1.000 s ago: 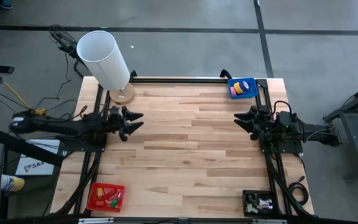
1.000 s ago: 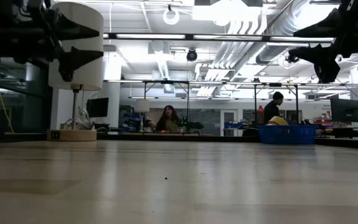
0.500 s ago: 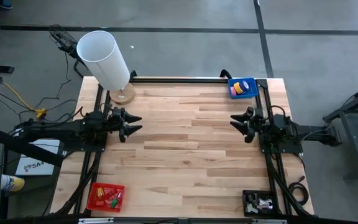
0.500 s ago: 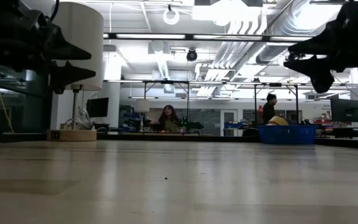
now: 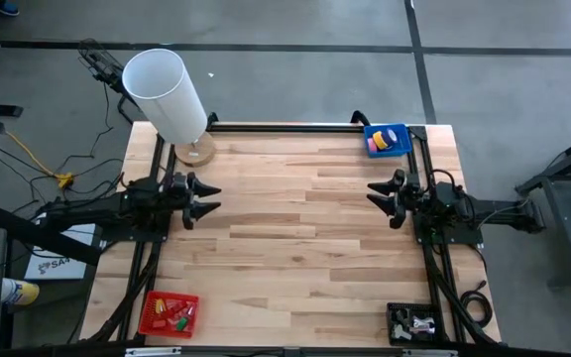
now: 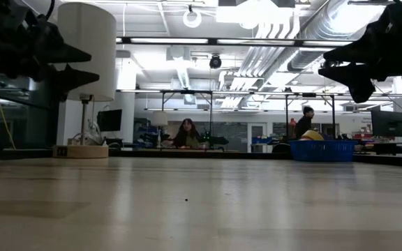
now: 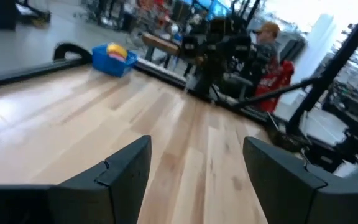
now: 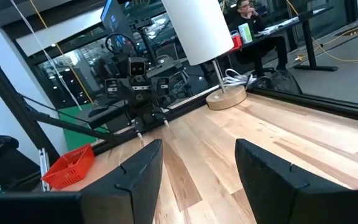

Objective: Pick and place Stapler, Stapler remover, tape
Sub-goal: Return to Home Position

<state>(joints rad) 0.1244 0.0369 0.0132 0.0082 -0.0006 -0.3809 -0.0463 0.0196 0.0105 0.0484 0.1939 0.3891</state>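
Occupying blue bin (image 5: 405, 149), tape (image 5: 384, 143), axes unclear; left fingers (image 7: 124, 177), right fingers (image 8: 139, 174) parted.

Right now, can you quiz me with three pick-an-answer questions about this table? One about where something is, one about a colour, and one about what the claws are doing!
1. Where is the blue bin?
A. At a corner of the table, on the right arm's side
B. In the middle of the table
C. On the floor

2. What colour is the lamp's shade?
A. Green
B. White
C. Black

3. What are the two claws doing?
A. Both are squeezing tape
B. One holds a stapler
C. Both are open and empty

Answers:
1 A: the blue bin sits at the table corner beside the right arm.
2 B: the lamp's shade is plain white.
3 C: the left claw and the right claw hang above the table with fingers spread and nothing between them.
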